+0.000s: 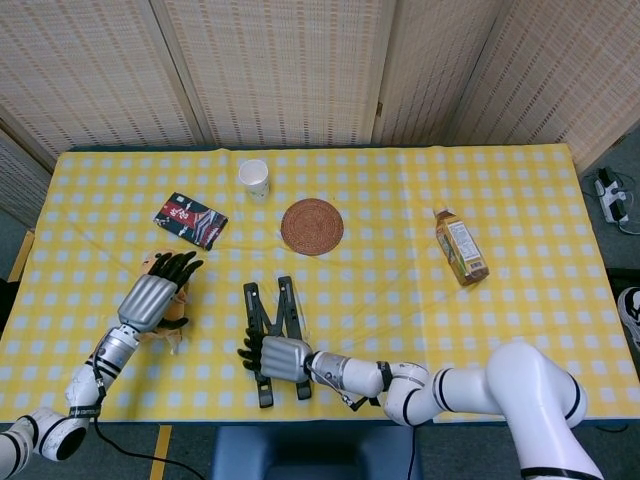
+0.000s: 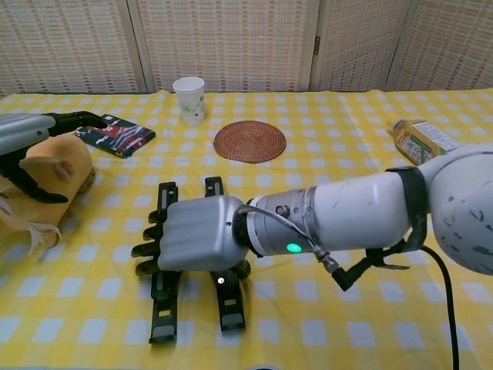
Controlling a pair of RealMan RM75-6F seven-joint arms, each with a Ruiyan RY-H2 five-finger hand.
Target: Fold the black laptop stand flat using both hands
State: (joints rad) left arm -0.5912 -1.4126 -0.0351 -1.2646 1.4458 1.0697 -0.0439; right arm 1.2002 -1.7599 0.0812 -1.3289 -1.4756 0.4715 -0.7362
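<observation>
right hand (image 2: 192, 243): fingers curled over laptop stand (image 1: 272, 318) | left hand (image 1: 150, 297): fingers spread above stuffed toy (image 2: 38, 181), stand's 9 o'clock

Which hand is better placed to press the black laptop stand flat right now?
The right hand, probably: it already lies over the black laptop stand. The left hand is off to the side, above the tan plush toy.

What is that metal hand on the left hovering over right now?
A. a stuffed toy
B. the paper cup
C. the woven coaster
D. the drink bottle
A: the left hand is spread above the tan stuffed toy near the table's left edge, far from the cup, coaster and bottle.
</observation>
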